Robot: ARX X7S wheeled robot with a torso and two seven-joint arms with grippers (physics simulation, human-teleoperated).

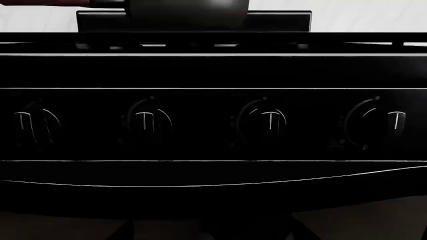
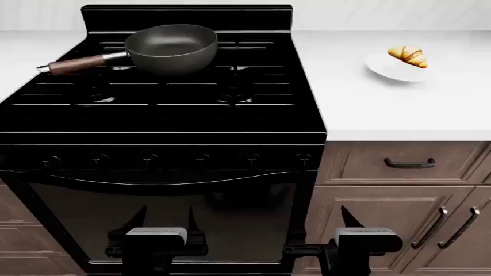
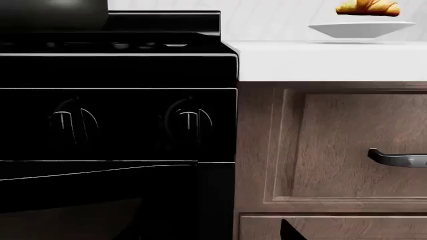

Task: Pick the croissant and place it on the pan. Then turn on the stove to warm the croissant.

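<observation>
Both grippers sit low before the glossy black gas stove [image 2: 161,115]: the left gripper [image 2: 162,221] faces the oven door with its fingers spread and nothing between them, while only one finger of the right gripper [image 2: 351,218] shows, so I cannot tell its state. On a rear burner rests the deep dark grey pan [image 2: 172,47], its reddish-brown handle pointing left. Well apart, the small golden crescent croissant [image 2: 409,55] lies on a round white plate [image 2: 387,70] on the white countertop [image 2: 399,109].

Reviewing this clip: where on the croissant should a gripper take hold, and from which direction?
Grip the croissant across its thick middle, coming straight down from above. It lies flat on the shallow white plate on the counter, ends tapering, so the middle looks the surest hold. The right gripper, open and low by the cabinets, is probably the nearer arm.
</observation>
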